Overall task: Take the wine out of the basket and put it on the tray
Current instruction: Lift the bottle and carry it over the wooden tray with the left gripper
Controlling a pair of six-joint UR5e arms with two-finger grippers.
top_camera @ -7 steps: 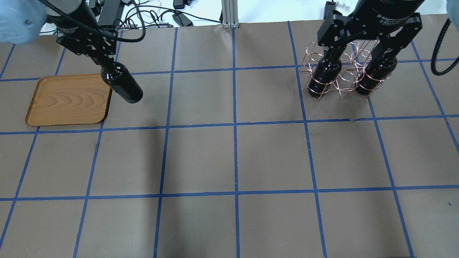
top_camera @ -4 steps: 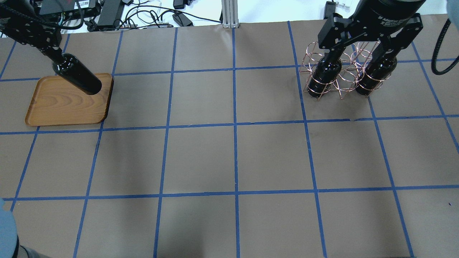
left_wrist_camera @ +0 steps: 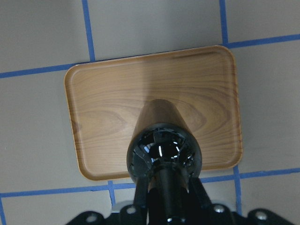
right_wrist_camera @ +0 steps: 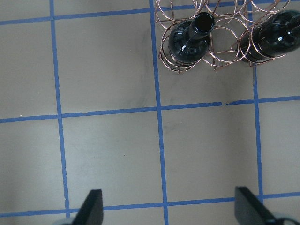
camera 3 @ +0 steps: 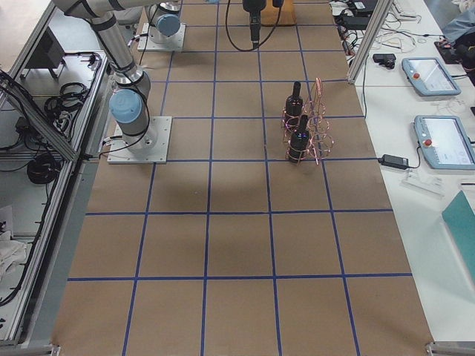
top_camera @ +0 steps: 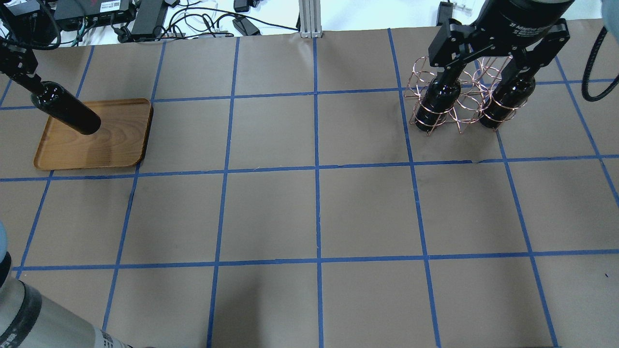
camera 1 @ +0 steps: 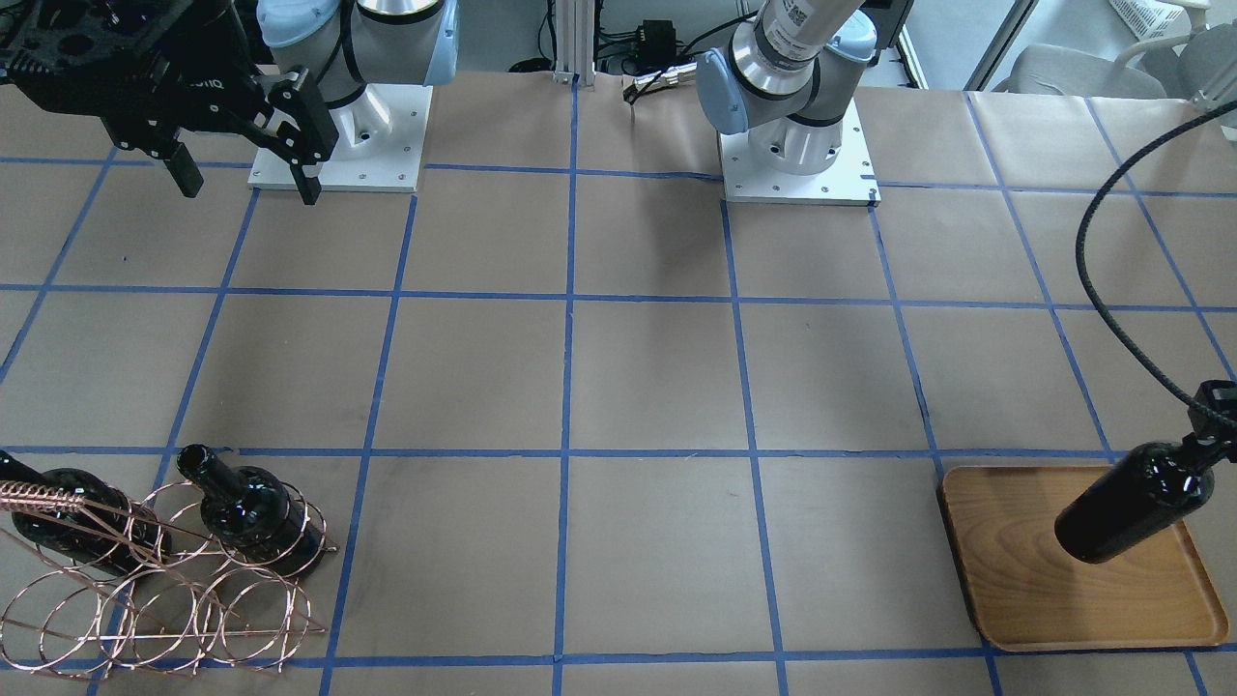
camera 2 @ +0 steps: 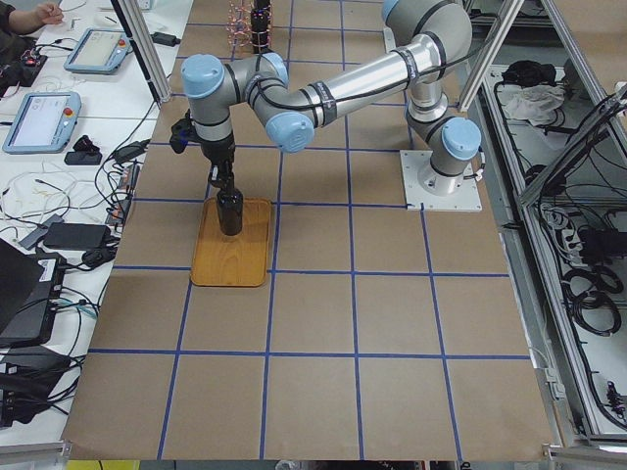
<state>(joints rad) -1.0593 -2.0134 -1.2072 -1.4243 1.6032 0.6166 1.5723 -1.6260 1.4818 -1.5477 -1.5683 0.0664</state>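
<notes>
Pinched the wine (top_camera: 67,113) by its neck in the left gripper (left_wrist_camera: 168,199), upright over the tray (top_camera: 116,145), seemingly just short of touching it. Judged the carry done, with only lowering and release left. Hung the right gripper (right_wrist_camera: 171,206) spread and empty, up beside the basket (top_camera: 464,104), two bottles (top_camera: 430,106) standing in it

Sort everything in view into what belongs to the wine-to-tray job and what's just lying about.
Job:
- wooden tray
- wine bottle, gripped at the neck by the left claw, above the tray
- wire basket, holding two spare bottles

Lying about:
- cabled power adapters beyond the table's far edge
- teach pendants on the side bench
</notes>
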